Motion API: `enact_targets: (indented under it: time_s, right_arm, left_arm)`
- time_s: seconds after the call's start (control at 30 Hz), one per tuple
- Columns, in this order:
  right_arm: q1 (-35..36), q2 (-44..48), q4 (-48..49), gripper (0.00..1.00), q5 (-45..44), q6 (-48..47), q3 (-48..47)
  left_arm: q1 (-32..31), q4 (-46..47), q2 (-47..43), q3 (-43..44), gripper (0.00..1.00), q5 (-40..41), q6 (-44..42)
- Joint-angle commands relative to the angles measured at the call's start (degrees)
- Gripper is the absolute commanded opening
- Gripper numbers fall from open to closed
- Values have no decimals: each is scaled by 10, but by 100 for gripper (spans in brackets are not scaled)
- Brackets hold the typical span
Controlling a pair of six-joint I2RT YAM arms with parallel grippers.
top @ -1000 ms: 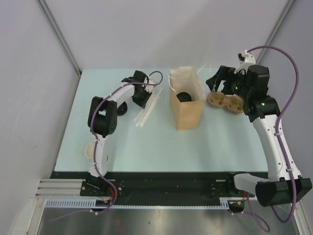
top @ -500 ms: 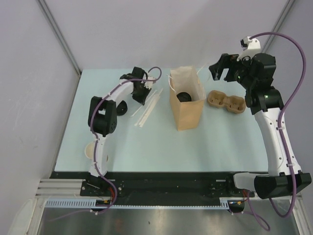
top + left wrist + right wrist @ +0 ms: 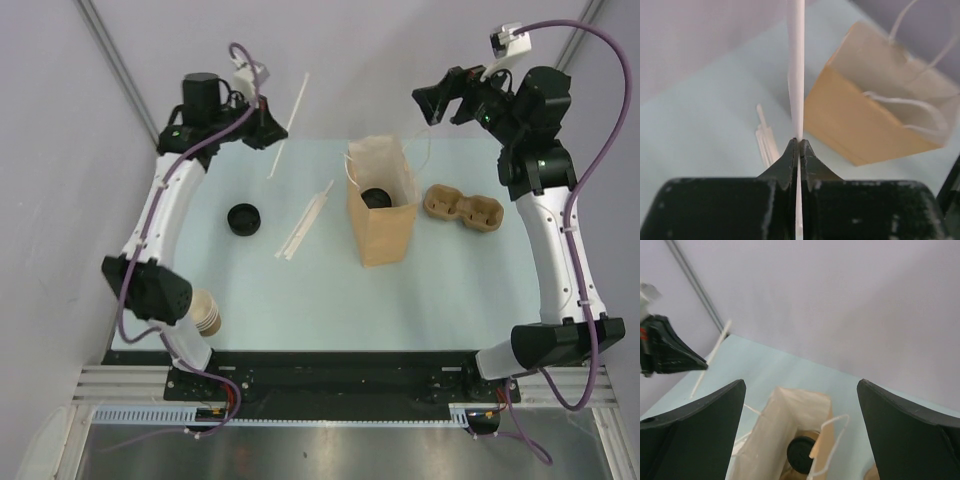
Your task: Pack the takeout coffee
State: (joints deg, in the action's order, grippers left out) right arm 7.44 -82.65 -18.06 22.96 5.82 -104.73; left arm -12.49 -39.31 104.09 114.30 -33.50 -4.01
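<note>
1. Your left gripper [image 3: 797, 145] is clamped tight on one white wrapped straw [image 3: 796, 75], no gap btwn the tips. It's raised up and to the left of the bag [image 3: 385, 240]. The straw sticks out past the tips on both sides.
2. Your right gripper [image 3: 445, 100] is spread wide w/ nothing in it and touching nothing. It hangs above and just behind the bag's right side.
3. The takeout coffee [image 3: 375, 197] sits inside the bag, upright, long axis vertical, black lid facing up toward the bag's open mouth.
4. Vs 1 s ago:
   - The left arm was low over the loose straws [image 3: 305, 222] left of the bag. It's now lifted, carrying one.
   - The right gripper has risen from the cup carrier [image 3: 463, 207], right of the bag.
   - Coffee and bag haven't moved.
   - The spare lid [image 3: 243, 218], further left of the bag, is now uncovered.
</note>
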Motion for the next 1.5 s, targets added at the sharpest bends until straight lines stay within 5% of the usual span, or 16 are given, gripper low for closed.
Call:
enact_targets:
  time_s: [0.0,0.17,0.4,0.73,1.17,1.37,1.43,1.47]
  right_arm:
    - [34,-29,58,100,66,19,-55]
    - [97,-73,79,100,87,30,-130]
    - [200,-110,101,95,91,59,-177]
    - [238,-104,118,73,70,98,-147]
    - [241,-61,142,62,60,134,-89]
    - [236,-57,132,0,60,157,-87]
    - [229,-55,132,0,58,154,-89]
    - [224,-54,130,0,57,152,-93]
  left_arm:
    - [12,165,-100,-43,0,-149,109]
    - [12,311,-137,-68,0,-261,237]
    - [-12,522,-195,-200,0,-305,368]
    - [-45,610,-241,-281,0,-295,421]
    - [-64,631,-248,-302,0,-271,431]
    - [-76,586,-255,-301,3,-251,391]
    - [-76,542,-254,-290,19,-236,373]
    - [-77,540,-253,-288,39,-236,373]
